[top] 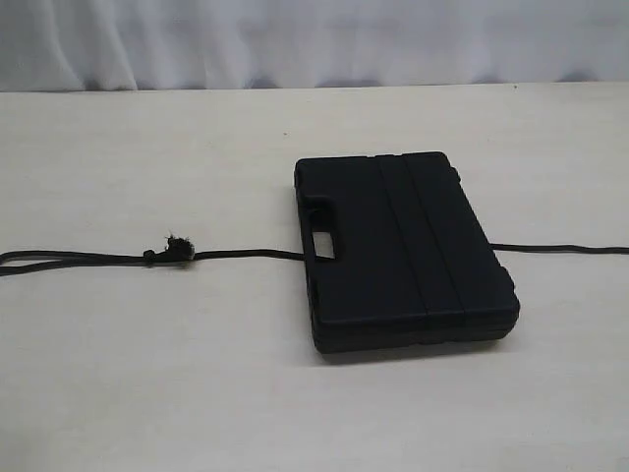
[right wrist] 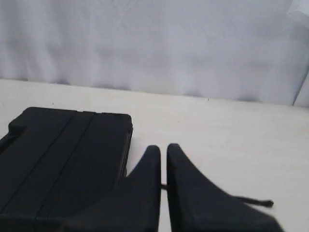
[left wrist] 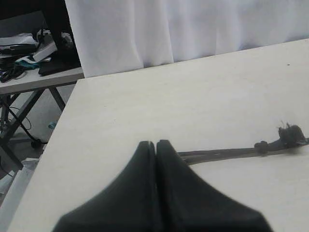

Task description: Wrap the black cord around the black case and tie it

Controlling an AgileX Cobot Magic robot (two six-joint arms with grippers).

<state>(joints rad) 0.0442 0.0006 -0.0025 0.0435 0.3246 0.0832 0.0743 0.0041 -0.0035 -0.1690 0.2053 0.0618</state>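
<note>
The left claw (left wrist: 155,144) and the right claw (right wrist: 163,149) are clenched, holding nothing. The black cord (top: 236,254) lies straight across the worktop (top: 197,374), passing under the black case (top: 403,246). Its knotted tail runs just ahead of the left claw, and its plain tail lies just beyond the right claw, beside the case.

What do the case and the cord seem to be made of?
Case: probably moulded plastic, matte black; handle cut-out, grooves across the lid, only dull sheen.
Cord: probably twisted or woven fibre, matte black; it lies limp and shows a frayed tuft by a knot.
</note>
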